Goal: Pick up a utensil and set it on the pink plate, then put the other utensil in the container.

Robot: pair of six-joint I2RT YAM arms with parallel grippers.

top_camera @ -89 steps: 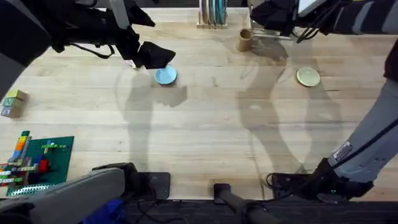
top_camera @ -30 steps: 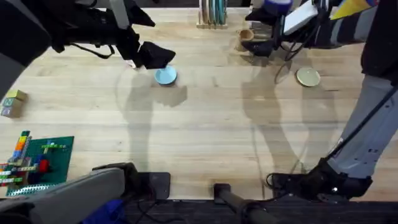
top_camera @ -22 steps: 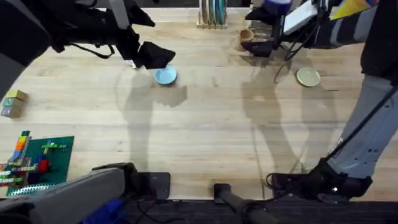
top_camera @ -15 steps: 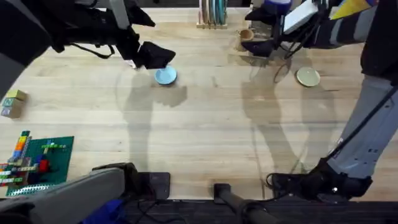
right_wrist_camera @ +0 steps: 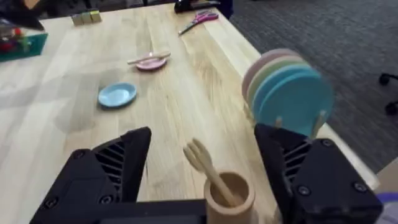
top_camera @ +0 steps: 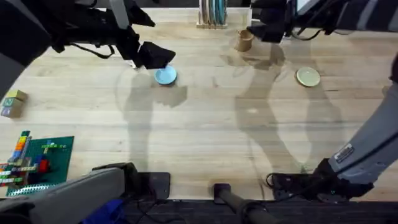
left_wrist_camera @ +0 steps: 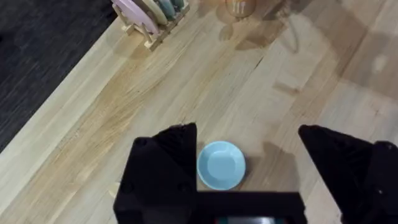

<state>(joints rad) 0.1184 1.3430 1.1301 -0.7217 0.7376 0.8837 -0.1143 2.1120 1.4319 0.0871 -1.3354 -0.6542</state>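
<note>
Both utensils look to be where the task wants them, so the danger I see lies in the arms leaving. The fork (right_wrist_camera: pixel 205 167) stands tilted in the container (right_wrist_camera: pixel 229 196), tines up and well above the rim, and the right gripper (right_wrist_camera: pixel 204 134) hovers well above the table with its fingers spread wide on either side of the cup, gripping nothing. If that arm pulls away sideways or dips, a finger could clip the fork's head or nudge the cup; it looks light, and it would likely tip and spill the fork onto the table (top_camera: pixel 205 130).

The flat utensil (right_wrist_camera: pixel 148 58) lies across the pink plate (right_wrist_camera: pixel 151 63) near the blue plate, its ends overhanging the rim, so a small knock could slide it off. The left gripper (left_wrist_camera: pixel 247 130) hovers just beside there, above the blue plate (left_wrist_camera: pixel 221 165), fingers apart and empty; a careless swing from that arm is the likeliest cause.

The container stands near the far edge, with the plate rack (right_wrist_camera: pixel 286 93) close beside it, leaving the right arm little room on that side. A yellow plate (top_camera: pixel 308 76) lies toward the right edge, scissors (right_wrist_camera: pixel 199 18) beyond the pink plate, and a green brick board (top_camera: pixel 46 158) at the near left corner, well apart from it all
</note>
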